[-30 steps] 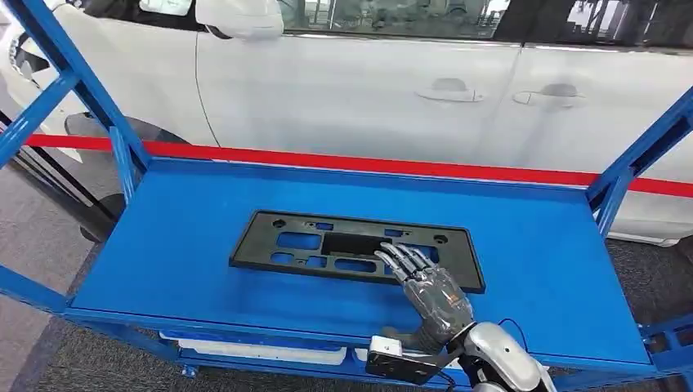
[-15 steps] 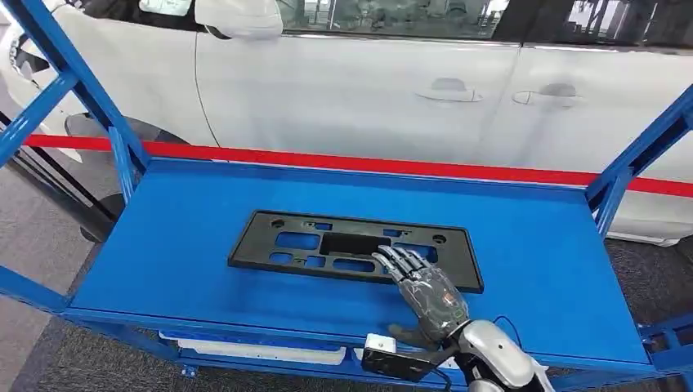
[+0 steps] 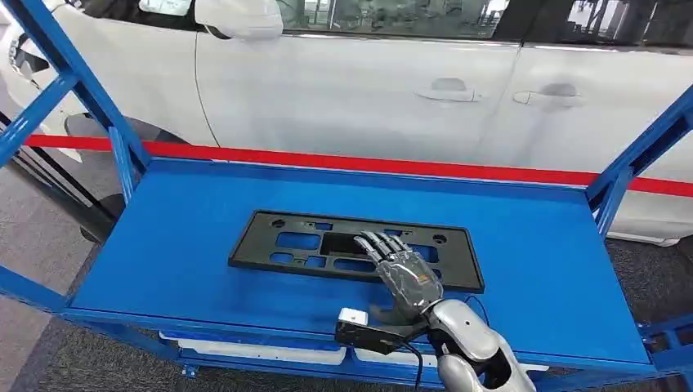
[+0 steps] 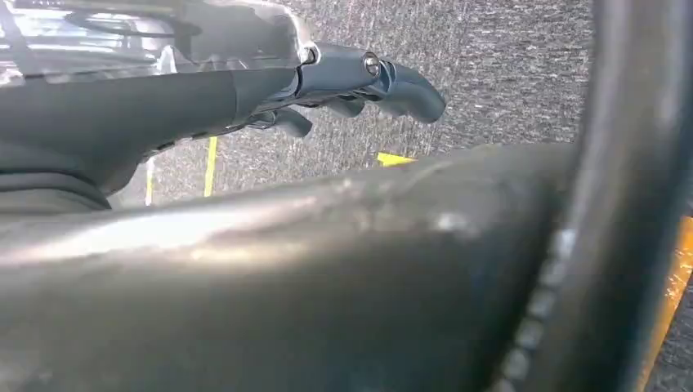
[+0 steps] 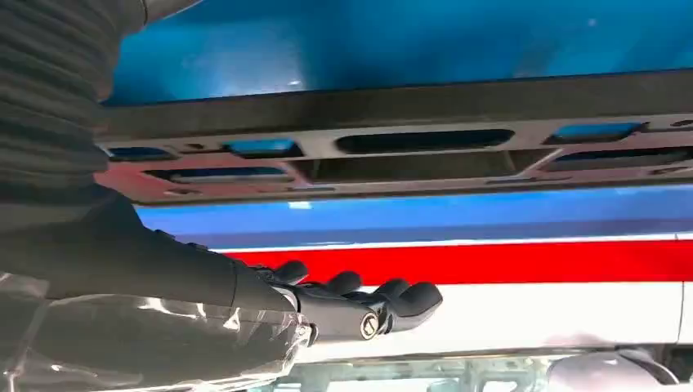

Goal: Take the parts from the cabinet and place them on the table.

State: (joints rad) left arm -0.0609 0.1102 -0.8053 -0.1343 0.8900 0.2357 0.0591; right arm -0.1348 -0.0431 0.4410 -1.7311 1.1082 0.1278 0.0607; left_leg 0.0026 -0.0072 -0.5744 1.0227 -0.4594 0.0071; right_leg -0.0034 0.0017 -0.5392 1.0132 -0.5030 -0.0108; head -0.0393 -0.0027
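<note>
From the head view we look down on a blue metal table framed by blue uprights, with a white car parked close behind it and a red strip running along the car's lower side. On the middle of the table lies the task's part, a flat black plastic frame with several cut-out windows, its long side parallel to the table's front edge. Our right hand comes in from below on the right and lies over the frame's right half, palm down; its fingers are stretched forward and slightly spread, their tips over the frame's central opening. They do not curl around any edge, so we hold nothing; whether they touch the plastic or hang just above it we cannot tell.

In the left wrist view we see grey speckled floor with a yellow mark, and the left hand against it, fingers loosely extended with nothing in them.

In the right wrist view the right hand shows its dark fingers extended side by side and free, with the black frame stretching across the blue table surface just beside them, a clear gap between fingertips and plastic. The red strip and the white car body lie beyond.
</note>
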